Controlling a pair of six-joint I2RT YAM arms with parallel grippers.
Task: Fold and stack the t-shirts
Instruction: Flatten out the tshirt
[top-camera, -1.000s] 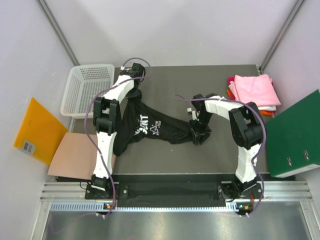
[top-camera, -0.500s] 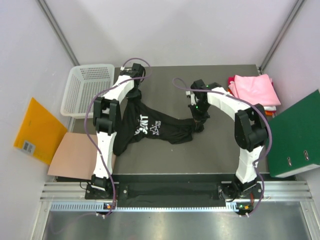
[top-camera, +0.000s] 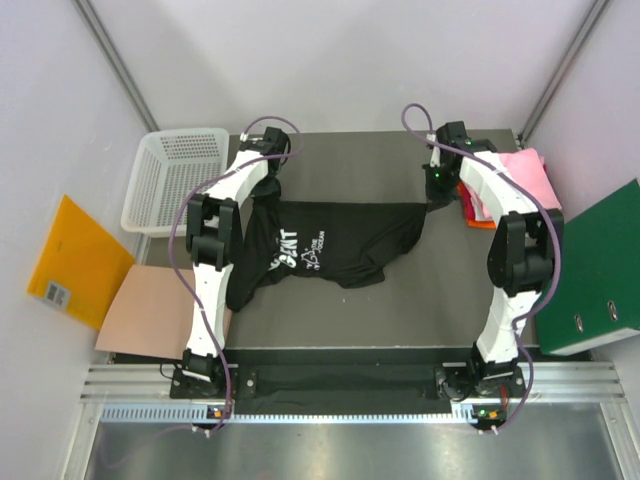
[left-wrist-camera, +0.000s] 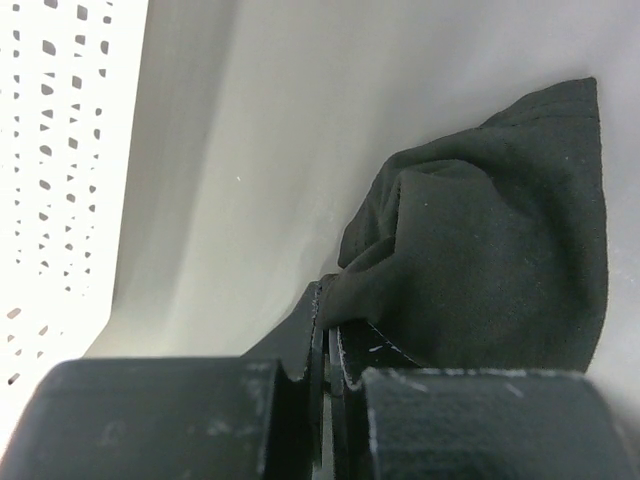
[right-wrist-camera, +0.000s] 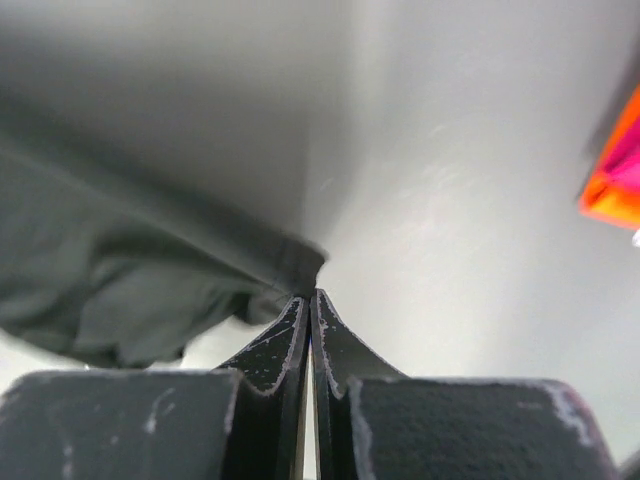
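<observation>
We have the black cotton t-shirt with white chest lettering (top-camera: 335, 235) strung out across the middle of the grey counter (top-camera: 340, 320). Its long axis runs left to right between our two arms. The left fingers (left-wrist-camera: 300, 335) are pressed together on a bunched corner of the black cloth. The right fingers (right-wrist-camera: 275, 345) are pinched shut on a thin edge of the hem at the opposite end.

From above, the edge between the two pinches is drawn nearly straight. The rest of the shirt sags from it toward the near side of the counter, and the lettering sits closer to the left arm. One loose part trails down beside the left arm's forearm.

The held edge is raised at the right fingers and low, at or near the surface, at the left fingers.

The stack of folded tees, pink on top (top-camera: 520, 175), lies just beside the right fingers, on their outer side, so the right arm is plainly nearer to it. The white plastic mesh basket (top-camera: 175, 180) stands beyond the left arm.

We judge that the next move depends on keeping this line parallel to the counter's far edge while the shirt is laid flat. If either end dips first, the body will likely wrinkle.
</observation>
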